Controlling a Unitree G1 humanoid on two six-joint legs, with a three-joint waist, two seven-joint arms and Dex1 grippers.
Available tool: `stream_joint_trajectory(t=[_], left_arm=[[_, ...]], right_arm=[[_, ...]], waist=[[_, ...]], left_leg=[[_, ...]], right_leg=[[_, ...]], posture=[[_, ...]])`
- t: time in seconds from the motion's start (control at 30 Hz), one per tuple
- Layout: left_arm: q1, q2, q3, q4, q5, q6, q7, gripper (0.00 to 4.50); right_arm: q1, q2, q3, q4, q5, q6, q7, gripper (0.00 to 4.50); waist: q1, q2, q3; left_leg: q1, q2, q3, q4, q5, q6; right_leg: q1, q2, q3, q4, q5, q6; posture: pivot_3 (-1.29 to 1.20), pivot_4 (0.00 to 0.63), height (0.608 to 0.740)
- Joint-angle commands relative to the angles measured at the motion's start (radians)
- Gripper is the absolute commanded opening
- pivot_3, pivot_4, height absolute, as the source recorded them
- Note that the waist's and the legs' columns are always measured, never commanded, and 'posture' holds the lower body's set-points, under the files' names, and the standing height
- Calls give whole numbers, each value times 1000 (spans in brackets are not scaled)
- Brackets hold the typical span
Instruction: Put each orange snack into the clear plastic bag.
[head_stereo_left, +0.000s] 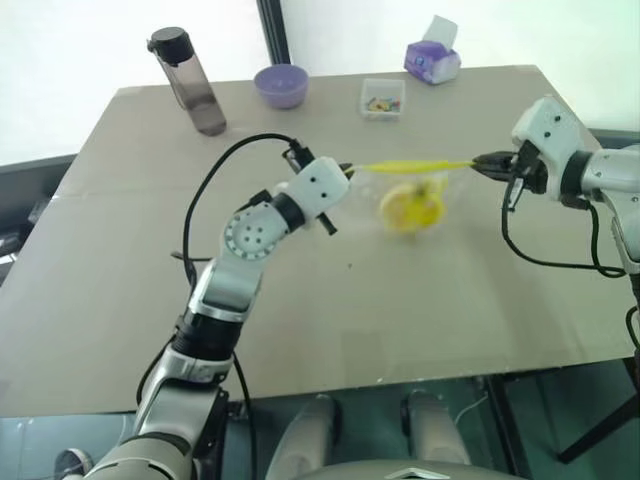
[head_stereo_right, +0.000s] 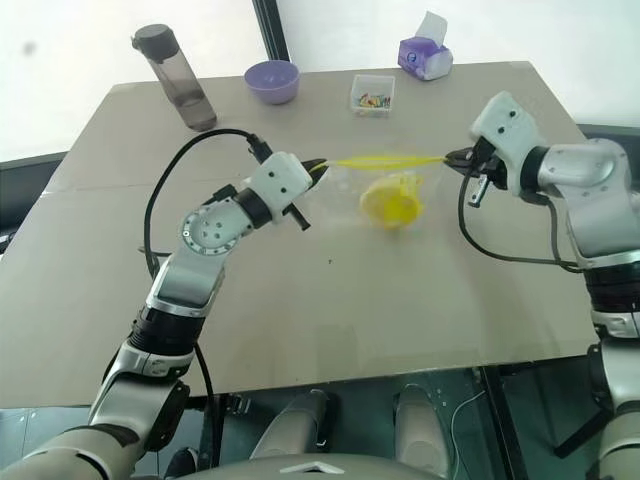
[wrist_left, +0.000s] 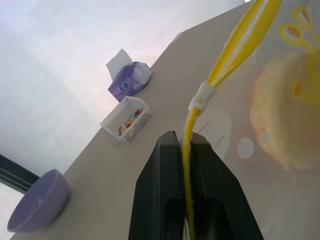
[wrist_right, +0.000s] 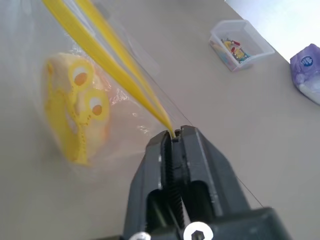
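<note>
Above the middle of the table (head_stereo_left: 120, 300) hangs the clear plastic bag (head_stereo_left: 425, 195) with one orange snack (head_stereo_left: 408, 208) inside — round and yellow-orange. Left gripper (head_stereo_left: 345, 171) and right gripper (head_stereo_left: 478, 164) each pinch tight on one end of its yellow seal strip (head_stereo_left: 410, 166). Farther back — a small clear box (head_stereo_left: 383, 98) holds coloured bits.

Both my arms reach forward over the table, raised clear of its surface. My left gripper (head_stereo_left: 343, 172) points level, toward my right — its black fingers (wrist_left: 165, 165) pressed together on the yellow seal strip (head_stereo_left: 410, 166). My right gripper (head_stereo_left: 480, 162) points toward my left, angled slightly down — fingers clamped on the strip's other end.
</note>
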Motion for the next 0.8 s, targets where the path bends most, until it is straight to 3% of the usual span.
stream_joint_trajectory(t=[0.03, 0.2, 0.33, 0.6, 0.8], left_arm=[[6, -8, -17, -41, -16, -4, -18, 205], [33, -18, -27, -81, -30, 13, -35, 205], [24, -15, -38, -98, -27, 11, -46, 205], [-14, 4, -73, -106, 19, -15, -62, 205], [-37, 39, -106, -124, 74, -33, -83, 205]], right_arm=[[-11, -27, -12, -62, 3, 3, 31, 1645], [-45, -41, -42, -172, 94, 95, 114, 1645], [-106, 25, -35, -235, 153, 127, 97, 1645], [-113, 128, 109, -187, 21, -108, 74, 1645], [-132, 166, 139, -141, 14, -181, 106, 1645]], waist=[[0, 0, 0], [0, 0, 0], [-1, 0, 0], [6, -1, 0], [3, -1, 0]], left_leg=[[0, 0, 0, 0, 0, 0], [0, 0, 0, 0, 0, 0], [0, 0, 0, 0, 0, 0], [0, -1, -1, 1, 0, 0], [-1, 0, -1, 0, 0, 0]], right_leg=[[0, 0, 0, 0, 0, 0], [0, 0, 0, 0, 0, 0], [0, 0, 0, 0, 0, 0], [0, -1, -1, 0, 0, 0], [0, 0, -1, 0, 0, 0]], posture=[[0, 150, 739], [0, 150, 739], [0, 150, 739], [0, 150, 739], [0, 150, 739]])
